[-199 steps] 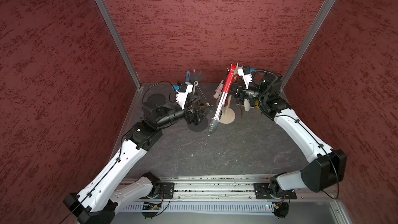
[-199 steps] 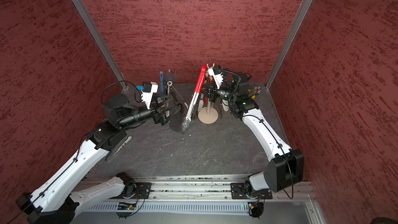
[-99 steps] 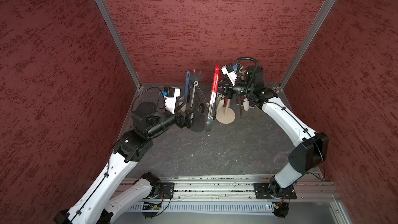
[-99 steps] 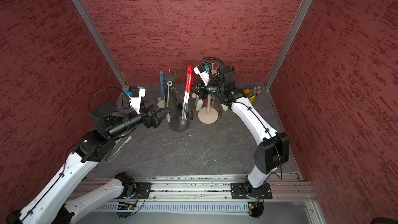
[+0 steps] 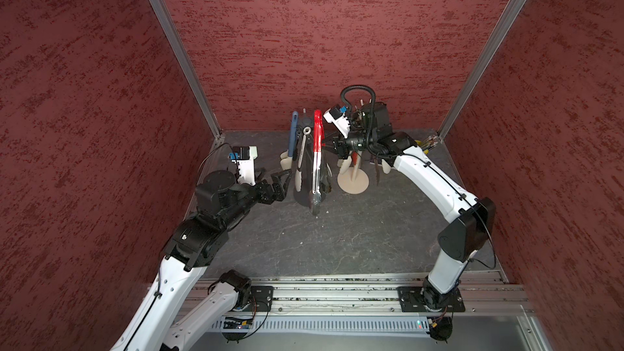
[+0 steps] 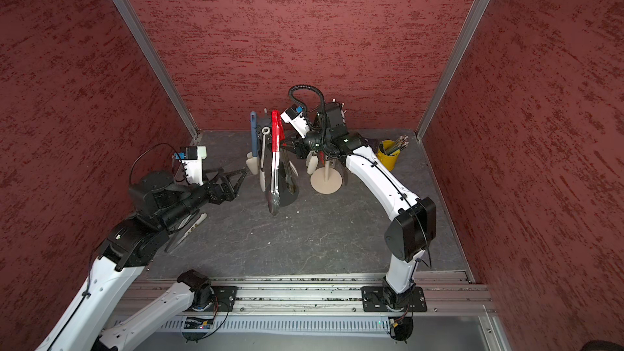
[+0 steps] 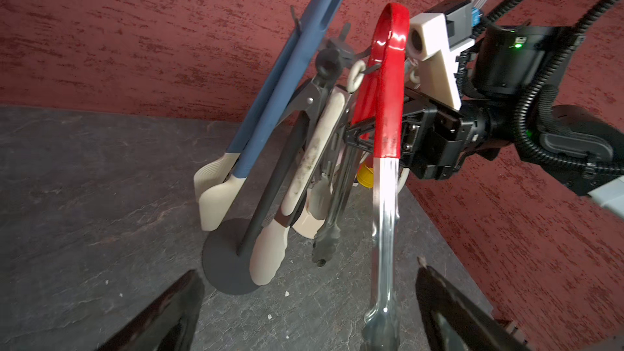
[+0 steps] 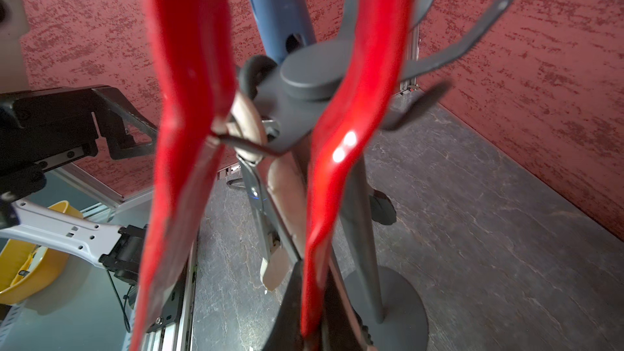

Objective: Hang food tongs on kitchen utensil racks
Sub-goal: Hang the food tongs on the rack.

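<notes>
Right gripper (image 5: pixel 329 147) clamped on the red-handled tongs (image 5: pixel 317 133), held upright at the crown of the dark grey utensil rack (image 8: pixel 309 74), one hook between the red arms, probably for lowering the loop onto it. Left gripper (image 5: pixel 287 180) wide apart, empty, low beside that rack.

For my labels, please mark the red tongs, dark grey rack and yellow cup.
red tongs (image 5: pixel 317 133): a top view, red handle.
dark grey rack (image 7: pixel 221 265): left wrist view, base.
yellow cup (image 6: pixel 388 162): a top view, wall.
</notes>
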You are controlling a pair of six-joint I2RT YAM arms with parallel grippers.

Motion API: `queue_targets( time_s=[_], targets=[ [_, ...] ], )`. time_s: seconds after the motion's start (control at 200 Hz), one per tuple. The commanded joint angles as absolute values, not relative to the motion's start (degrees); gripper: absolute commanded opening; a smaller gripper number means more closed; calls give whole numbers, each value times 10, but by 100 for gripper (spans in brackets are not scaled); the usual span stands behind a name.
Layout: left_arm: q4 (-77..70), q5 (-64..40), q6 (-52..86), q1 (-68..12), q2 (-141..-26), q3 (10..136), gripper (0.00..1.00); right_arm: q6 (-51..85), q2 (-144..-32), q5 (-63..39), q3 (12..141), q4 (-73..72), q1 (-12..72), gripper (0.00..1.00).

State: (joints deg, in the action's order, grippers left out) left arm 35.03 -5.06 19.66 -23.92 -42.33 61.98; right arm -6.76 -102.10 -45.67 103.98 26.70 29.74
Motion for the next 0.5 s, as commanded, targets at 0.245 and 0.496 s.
queue_targets(
  time_s=[0.245,0.496],
  targets=[
    [385,-36,231,-201,-403,599,100,-114,-1040,-394,1058,326,312,0],
    [395,-31,242,-185,-398,590,100,-122,-1049,-367,1059,341,325,0]
  ],
)
